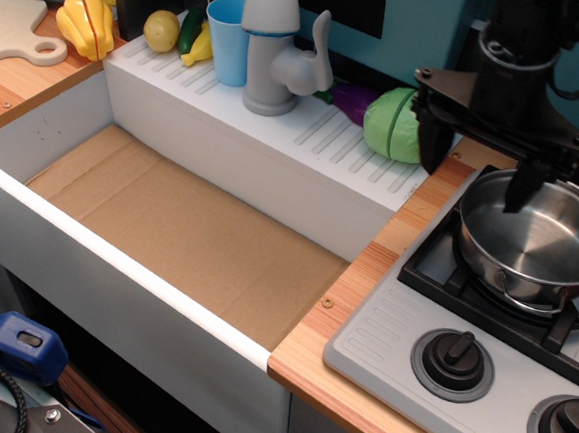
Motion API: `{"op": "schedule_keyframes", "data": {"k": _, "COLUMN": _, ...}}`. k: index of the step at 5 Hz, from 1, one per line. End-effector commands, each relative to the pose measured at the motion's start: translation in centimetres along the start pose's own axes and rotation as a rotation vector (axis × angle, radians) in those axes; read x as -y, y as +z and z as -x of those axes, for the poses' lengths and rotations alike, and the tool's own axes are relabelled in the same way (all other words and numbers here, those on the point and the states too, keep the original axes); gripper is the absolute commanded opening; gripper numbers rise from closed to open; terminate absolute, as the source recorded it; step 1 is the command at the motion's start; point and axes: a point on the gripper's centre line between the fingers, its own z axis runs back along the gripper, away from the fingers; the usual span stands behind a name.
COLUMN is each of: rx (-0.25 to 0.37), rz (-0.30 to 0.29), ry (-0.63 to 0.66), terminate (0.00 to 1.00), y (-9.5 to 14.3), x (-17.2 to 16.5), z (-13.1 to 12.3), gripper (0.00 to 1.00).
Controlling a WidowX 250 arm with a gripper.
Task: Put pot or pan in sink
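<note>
Steel pot point(536, 241) sits on the stove point(481, 332) at the surface's right edge, not yet lifted. Released end effector point(479, 163) straddles its rim; the sink point(183, 230) waits.

Pot point(533, 241) on stove point(481, 332), right of sink point(169, 217), pincer point(477, 164) seemingly above

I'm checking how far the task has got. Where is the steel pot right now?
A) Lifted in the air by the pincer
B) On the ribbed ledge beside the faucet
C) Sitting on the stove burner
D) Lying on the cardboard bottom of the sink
C: the pot sits on the black grate of the stove, with the open pincer hanging over its rim; the sink holds nothing.
</note>
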Motion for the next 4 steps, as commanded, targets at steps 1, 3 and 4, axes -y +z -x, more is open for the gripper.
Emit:
{"op": "schedule_keyframes", "data": {"k": 1, "rx": 0.067, "rz": 0.03, "ry": 0.0, "terminate": 0.0, "y": -0.1, "x": 0.1, "z": -1.8, "gripper": 1.0}}
{"op": "schedule_keyframes", "data": {"k": 3, "rx": 0.059, "rz": 0.042, "ry": 0.031, "terminate": 0.0, "y": -1.2, "x": 0.5, "z": -1.3, "gripper": 0.0}}
{"op": "schedule_keyframes", "data": {"k": 4, "rx": 0.059, "rz": 0.057, "ry": 0.041, "terminate": 0.0, "y": -1.5, "x": 0.7, "z": -0.8, "gripper": 0.0}}
